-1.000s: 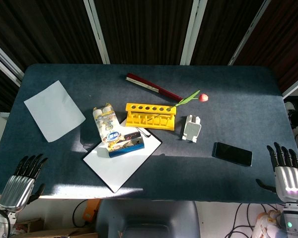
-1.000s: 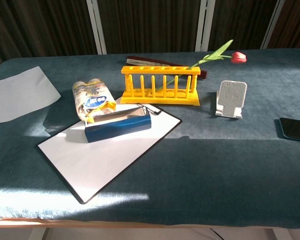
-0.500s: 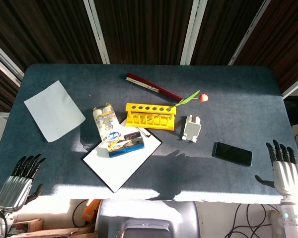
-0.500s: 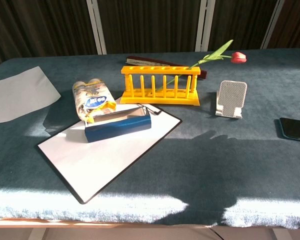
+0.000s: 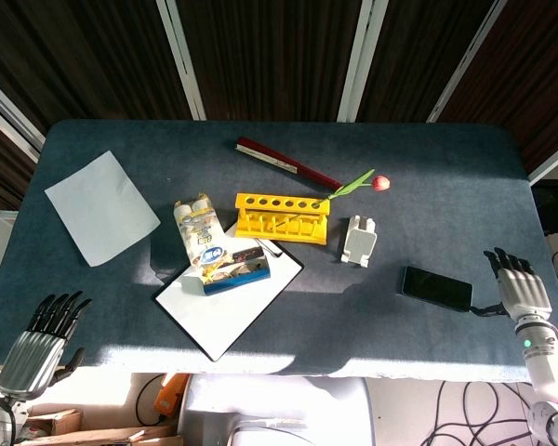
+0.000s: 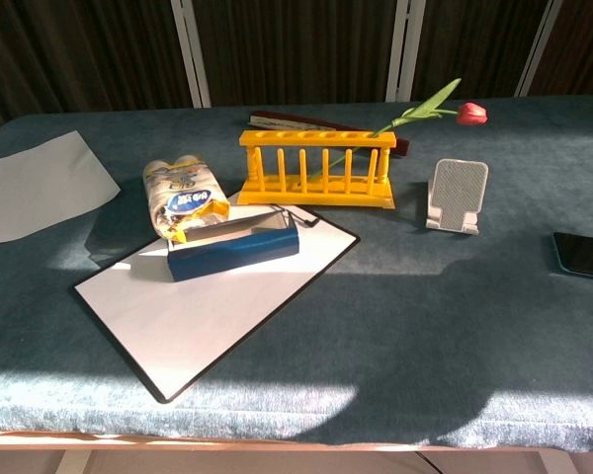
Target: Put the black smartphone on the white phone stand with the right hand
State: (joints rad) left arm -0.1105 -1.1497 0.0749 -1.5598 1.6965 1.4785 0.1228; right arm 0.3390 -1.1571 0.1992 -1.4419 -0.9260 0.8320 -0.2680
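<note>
Black smartphone (image 5: 436,288) lies flat on the table (image 5: 260,111), near the white phone stand (image 5: 359,240), on its right-front side, not touching. Right hand (image 5: 517,286) hovers just right of the phone, fingers spread, holding nothing. Left hand (image 5: 39,336) empty too, fingers apart, far off at the table's near-left edge. Step: reach and grasp. Best to come in low over the phone's right end, pinch the long edges, lift level, then tilt it onto the stand's ledge.
</note>
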